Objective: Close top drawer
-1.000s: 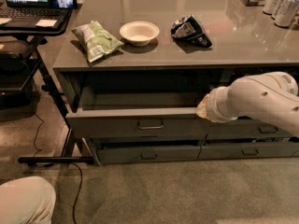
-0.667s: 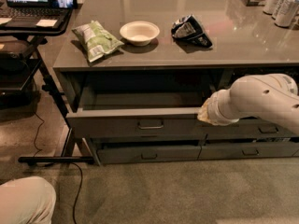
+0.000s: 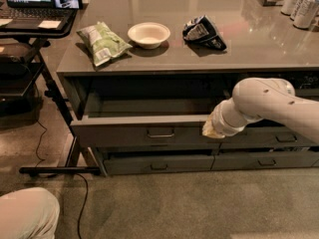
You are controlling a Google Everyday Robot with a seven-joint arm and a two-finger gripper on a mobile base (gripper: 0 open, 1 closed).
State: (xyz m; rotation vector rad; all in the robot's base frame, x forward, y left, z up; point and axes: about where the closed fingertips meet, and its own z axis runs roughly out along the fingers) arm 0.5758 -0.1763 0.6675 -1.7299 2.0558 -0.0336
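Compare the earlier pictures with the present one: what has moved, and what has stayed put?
Only the gripper visibly moved, slightly down. The gripper remains at the right end of the top drawer, which stays pulled open. The green bag, bowl and dark packet on the counter are unmoved.

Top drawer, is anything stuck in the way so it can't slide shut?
Nothing visible does. The top drawer is pulled out with nothing showing inside it, and the gripper is at the right end of its front.
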